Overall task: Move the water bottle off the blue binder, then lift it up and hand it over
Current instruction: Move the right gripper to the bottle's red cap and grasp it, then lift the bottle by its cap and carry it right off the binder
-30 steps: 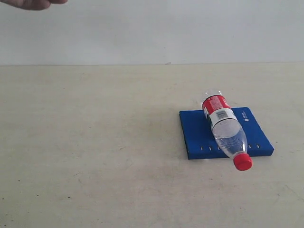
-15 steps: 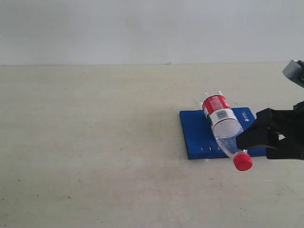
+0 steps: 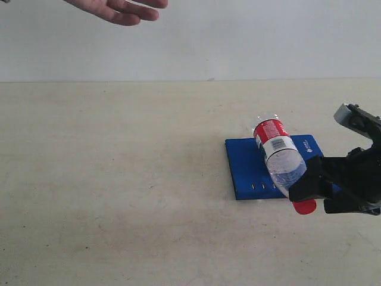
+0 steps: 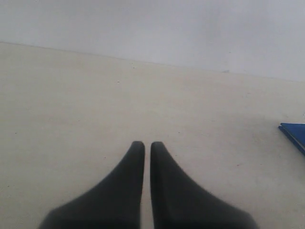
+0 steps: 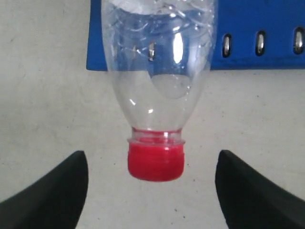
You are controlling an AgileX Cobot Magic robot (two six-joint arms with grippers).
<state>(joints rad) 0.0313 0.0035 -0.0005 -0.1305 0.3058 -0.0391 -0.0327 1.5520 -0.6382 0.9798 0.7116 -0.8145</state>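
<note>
The water bottle [image 3: 280, 156] lies on its side across the blue binder [image 3: 247, 164], its red cap [image 3: 306, 207] overhanging the binder's holed front edge. My right gripper [image 3: 311, 192] is open at the cap end, low over the table. In the right wrist view the cap [image 5: 156, 162] sits between the two black fingers [image 5: 57, 195] with a gap on each side, touching neither; the clear bottle [image 5: 157, 71] and the binder [image 5: 267, 19] lie beyond. My left gripper [image 4: 147, 144] is shut and empty over bare table, and the binder's corner [image 4: 294, 133] shows far off to its side.
A person's open hand [image 3: 119, 9] reaches in at the top left of the exterior view, above the table's far edge. The beige table [image 3: 119, 179] stretches left of the binder. A white wall stands behind.
My right gripper came in from the right, opened wide and moved up to the bottle's cap. The person's hand has come back into view at the top left. The bottle has not moved.
</note>
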